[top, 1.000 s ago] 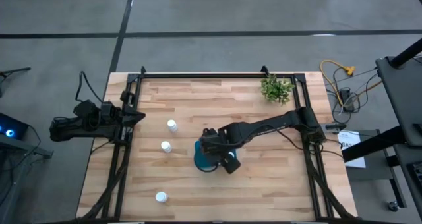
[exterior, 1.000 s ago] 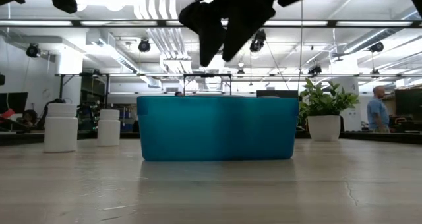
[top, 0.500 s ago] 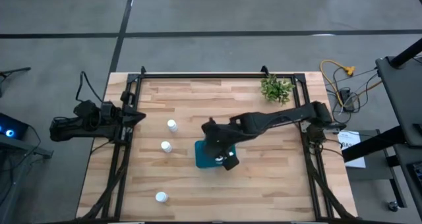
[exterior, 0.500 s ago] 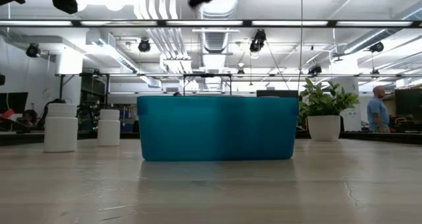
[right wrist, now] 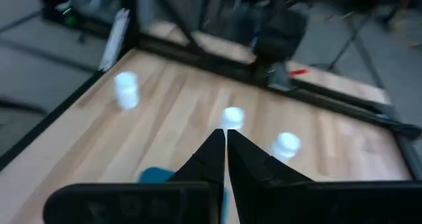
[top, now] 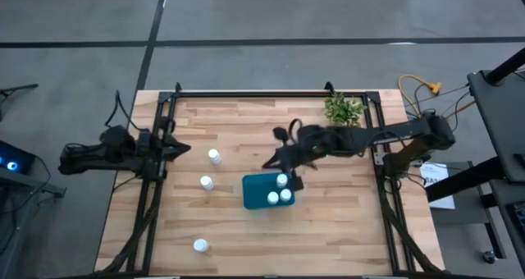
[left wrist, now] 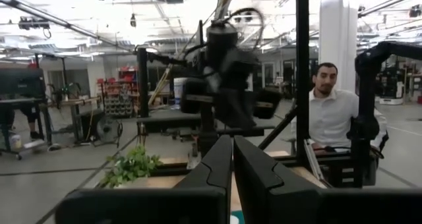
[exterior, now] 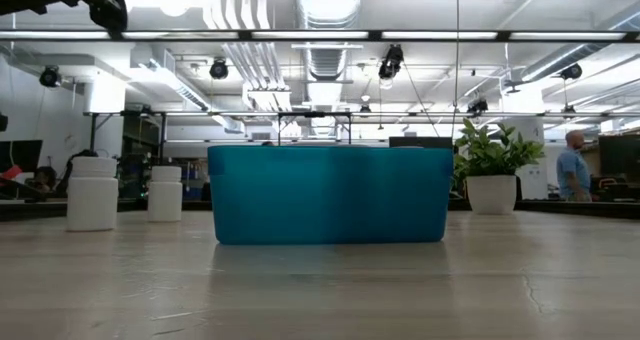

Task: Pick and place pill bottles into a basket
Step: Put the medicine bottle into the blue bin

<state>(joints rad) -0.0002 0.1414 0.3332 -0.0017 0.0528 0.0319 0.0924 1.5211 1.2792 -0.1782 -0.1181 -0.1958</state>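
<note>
At the left edge of the wooden surface (top: 246,230), the left gripper (top: 182,150) waits just inside the frame rail, its fingers pressed together with only a hairline between them in its own wrist view and nothing held.

Just right of it, three pill bottles stand upright and apart from one another: a far pill bottle (top: 214,157), a middle pill bottle (top: 207,183) a little nearer the front edge, and a front pill bottle (top: 200,246) well apart from the other two, close to the front-left corner. Being squat upright cylinders, they have vertical long axes, so a top-down grip would serve from any side.

Right again, the teal basket (top: 253,194) sits near the centre, and three white caps (top: 280,191) show bunched at its right end, so I judge half the job done.

The right gripper (top: 280,158) hangs above the surface just behind the basket's far right corner, fingers nearly closed and empty.

All three remaining bottles lie to the left of the right gripper, across the basket. The far pill bottle is the closest to it, though the idle left gripper is nearer still to that bottle. Whichever arm goes, the carry ends at the basket's open left half.
</note>
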